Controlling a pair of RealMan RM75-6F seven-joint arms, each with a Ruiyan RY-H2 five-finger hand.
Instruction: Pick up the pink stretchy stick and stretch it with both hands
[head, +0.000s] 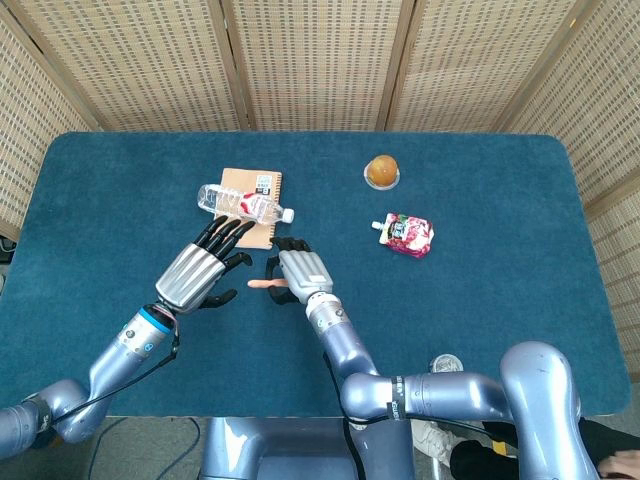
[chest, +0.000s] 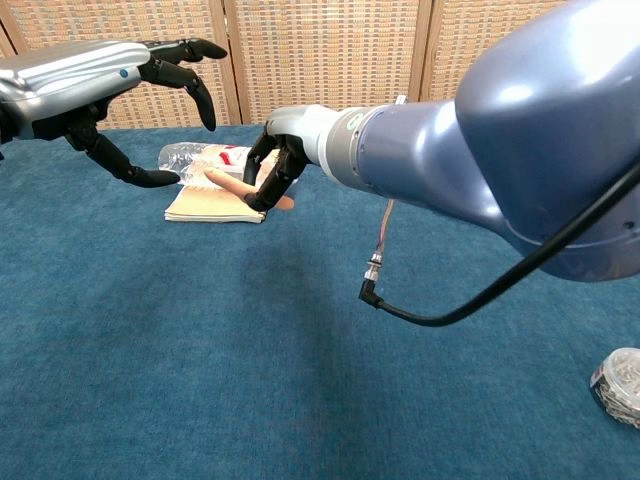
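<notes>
Above the blue table, right hand grips pink stick; left hand spread, empty.

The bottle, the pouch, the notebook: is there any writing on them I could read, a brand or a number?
No text can be read in either view.
Bottle: a label with red and white on it, too blurred to read.
Pouch: red and pink print, too small to read.
Notebook: a small white sticker with dark marks near its top corner, too small to read.

bottle on notebook, pouch right
</notes>
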